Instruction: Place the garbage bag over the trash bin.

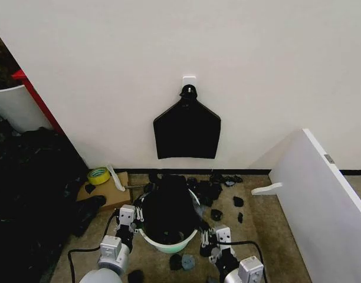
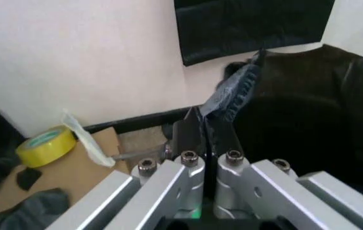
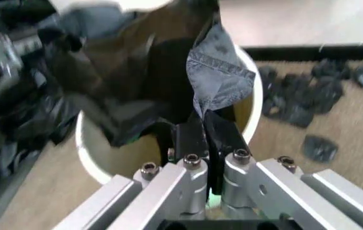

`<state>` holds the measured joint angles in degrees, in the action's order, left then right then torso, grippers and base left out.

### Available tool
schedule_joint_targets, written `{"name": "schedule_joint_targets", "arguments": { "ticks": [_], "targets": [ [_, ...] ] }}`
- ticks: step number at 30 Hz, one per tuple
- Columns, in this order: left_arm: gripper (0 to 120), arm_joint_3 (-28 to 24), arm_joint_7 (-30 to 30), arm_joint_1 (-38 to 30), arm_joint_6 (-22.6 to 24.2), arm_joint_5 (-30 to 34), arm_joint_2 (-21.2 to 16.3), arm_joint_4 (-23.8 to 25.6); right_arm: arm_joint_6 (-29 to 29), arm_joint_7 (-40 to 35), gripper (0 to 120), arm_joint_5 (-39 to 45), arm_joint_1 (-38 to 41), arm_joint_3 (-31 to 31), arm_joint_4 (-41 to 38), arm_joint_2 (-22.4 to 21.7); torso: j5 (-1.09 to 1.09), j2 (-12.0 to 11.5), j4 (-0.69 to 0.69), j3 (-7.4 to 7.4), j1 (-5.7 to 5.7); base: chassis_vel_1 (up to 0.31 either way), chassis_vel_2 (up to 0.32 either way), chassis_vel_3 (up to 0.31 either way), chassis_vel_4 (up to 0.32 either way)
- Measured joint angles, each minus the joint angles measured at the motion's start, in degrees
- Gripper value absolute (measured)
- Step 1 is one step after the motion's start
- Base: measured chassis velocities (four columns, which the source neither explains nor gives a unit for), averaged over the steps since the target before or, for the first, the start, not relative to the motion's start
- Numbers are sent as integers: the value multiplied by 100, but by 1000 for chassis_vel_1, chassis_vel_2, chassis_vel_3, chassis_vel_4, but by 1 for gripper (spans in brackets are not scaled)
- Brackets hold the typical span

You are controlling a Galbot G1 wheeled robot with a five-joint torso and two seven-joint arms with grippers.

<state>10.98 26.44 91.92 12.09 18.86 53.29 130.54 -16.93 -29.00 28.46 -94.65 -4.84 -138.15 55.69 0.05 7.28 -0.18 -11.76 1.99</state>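
Together, our left hand (image 2: 210, 125) and right hand (image 3: 204, 125) pinch the garbage bag (image 1: 167, 207) by its edge over the trash bin (image 1: 168, 244); thin, limp and slippery, it is best held at the rim.

Both grippers — left gripper (image 2: 209, 128), right gripper (image 3: 200, 132) — silver metal brackets, black fingers, dark socket-head screws; black cables trail behind.

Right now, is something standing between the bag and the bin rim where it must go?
Nothing visible does. Both grippers, left and right, have jaws shut on the bag, which hangs over the open bin. The small black lumps lie on the floor beside it, apart.
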Motion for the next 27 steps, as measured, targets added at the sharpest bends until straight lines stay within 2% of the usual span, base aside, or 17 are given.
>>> {"name": "schedule_joint_targets", "arguments": {
  "ticks": [1, 4, 8, 15, 20, 27],
  "targets": [
    [0, 0, 0, 0, 0, 0, 0, 0, 0, 0, 0, 0, 0, 0, 0, 0, 0, 0, 0, 0, 0, 0, 0, 0, 0],
    [0, 51, 460, 59, 730, 492, -343, 495, -268, -61, 0, 168, -56, -14, -155, -155, 0, 0, -1, 0, 0, 0, 0, 0, 0],
    [0, 137, 1033, 96, 1634, 1008, -698, 868, -634, -69, 0, 165, -62, -57, -189, -363, -1, 0, 0, 0, 0, 0, 0, 0, 0],
    [0, 60, 1354, 209, 1995, 1149, -955, 915, -1026, -52, 0, -86, -19, -194, -35, -502, -1, 0, -1, 0, 0, 0, 0, 0, 0],
    [0, -410, 1648, 237, 2167, 1219, -1003, 681, -1133, 217, 0, -838, 142, -208, 357, -487, -1, 0, 0, 0, 0, 0, 0, 0, 0],
    [0, -821, 1745, 145, 2216, 1224, -998, 443, -1162, 486, 0, -1341, 181, -210, 671, -494, -1, 0, 0, 0, 0, 0, 0, 0, 0]
  ]
}}
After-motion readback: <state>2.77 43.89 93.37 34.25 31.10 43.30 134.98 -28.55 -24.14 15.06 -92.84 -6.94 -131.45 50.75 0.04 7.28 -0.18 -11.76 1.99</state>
